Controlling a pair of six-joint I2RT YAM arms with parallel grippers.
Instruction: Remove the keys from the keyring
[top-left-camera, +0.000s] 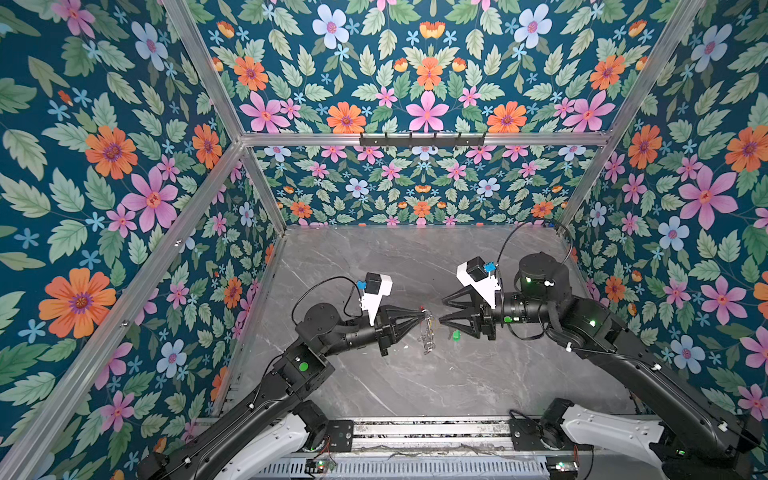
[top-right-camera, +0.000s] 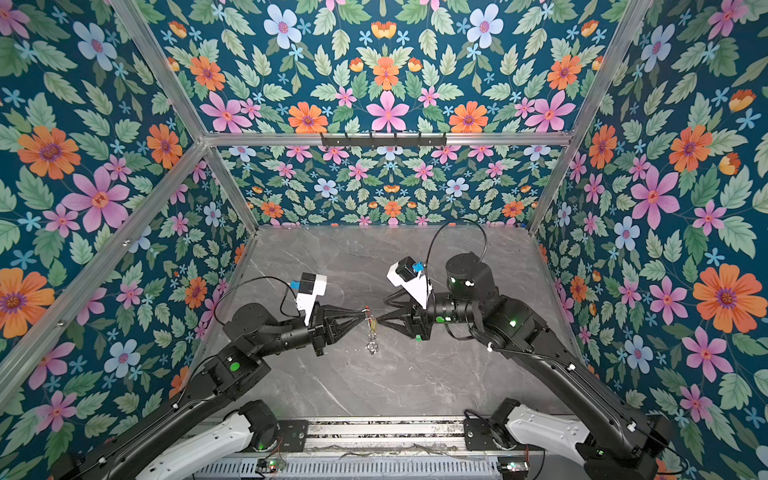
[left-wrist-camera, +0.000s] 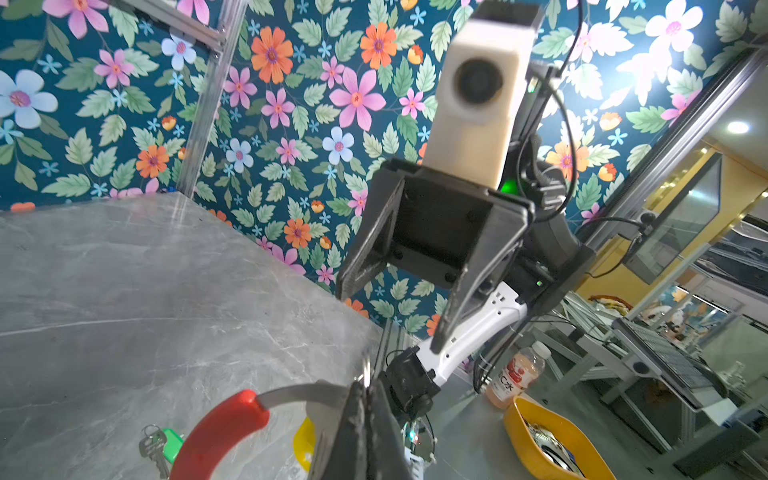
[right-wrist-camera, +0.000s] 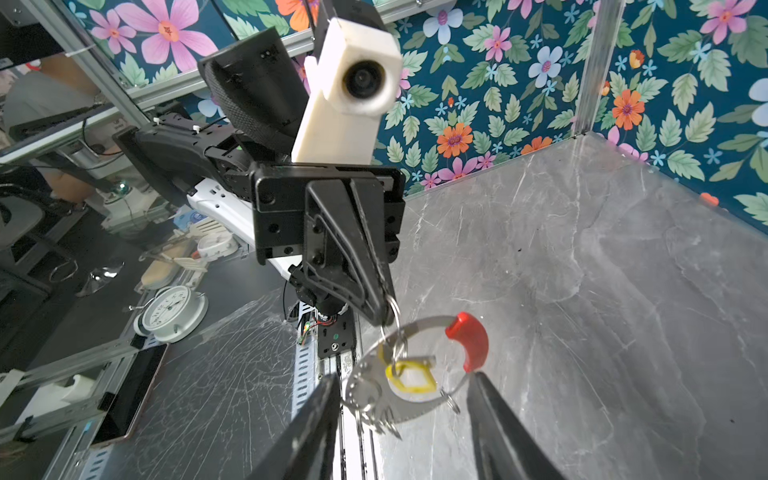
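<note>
The keyring, a grey hoop with a red arc, hangs above the marble table. My left gripper is shut on its rim beside a small silver split ring. A key with a yellow tag dangles inside the hoop. My right gripper is open, one finger on each side of the hoop and touching nothing. In both top views the keyring hangs between the left gripper and the right gripper. A key with a green tag lies loose on the table.
A black hook rail is fixed to the back wall. Floral walls close in the table at the back and on both sides. Off the table's front edge are a yellow bowl, a drink bottle and a white clock.
</note>
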